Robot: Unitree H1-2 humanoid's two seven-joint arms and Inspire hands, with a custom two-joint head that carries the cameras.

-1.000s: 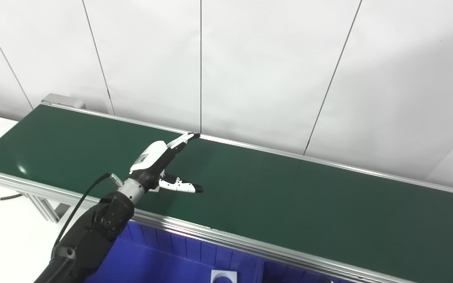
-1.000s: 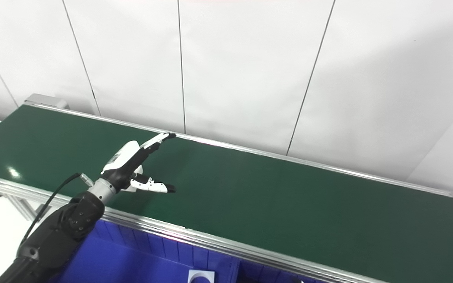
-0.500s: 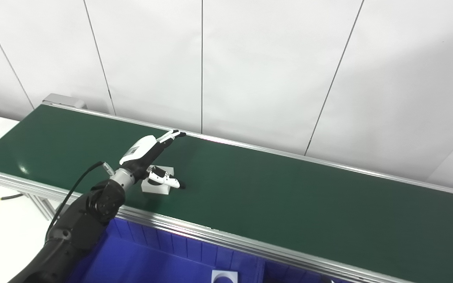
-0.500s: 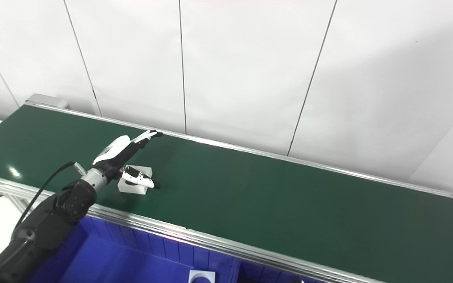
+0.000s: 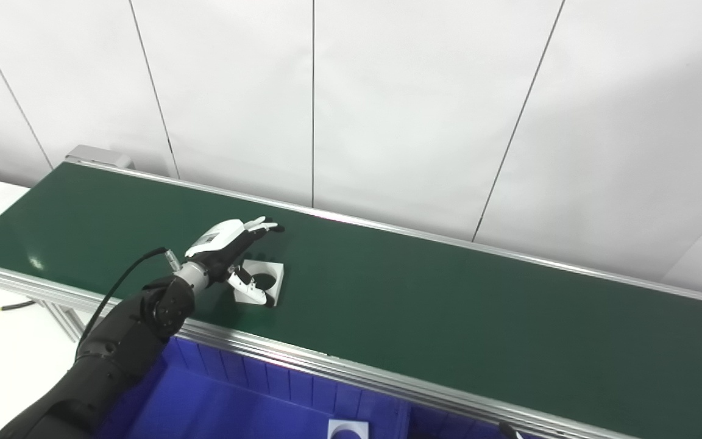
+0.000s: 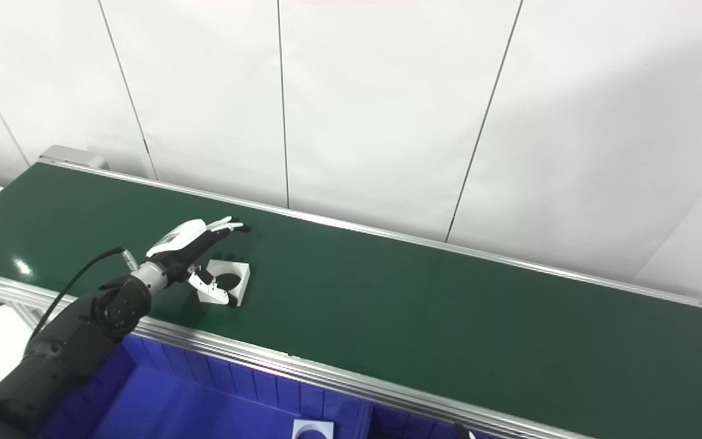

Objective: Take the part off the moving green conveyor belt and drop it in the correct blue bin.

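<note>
Part: a white square block with a round hole, the part (image 5: 264,282) lies flat on the green conveyor belt (image 5: 448,305), toward its near edge on the left.
Left hand: the left hand (image 5: 229,244) hovers low over the part, fingers (image 5: 262,224) spread past its far side, thumb (image 5: 246,288) at its near side; released, grasping nothing yet.
Right hand: only a fingertip in view at the bottom edge.
Step in hand: closing on the part.
How to do it well: lower so fingers and thumb bracket opposite walls, track the belt's travel, then pinch squarely and lift straight up.
Risk: an early or off-centre squeeze may spin or tip the part.
Destination: blue bin (image 5: 235,408) just below the belt's near rail; a similar white piece (image 5: 346,430) lies there.
</note>
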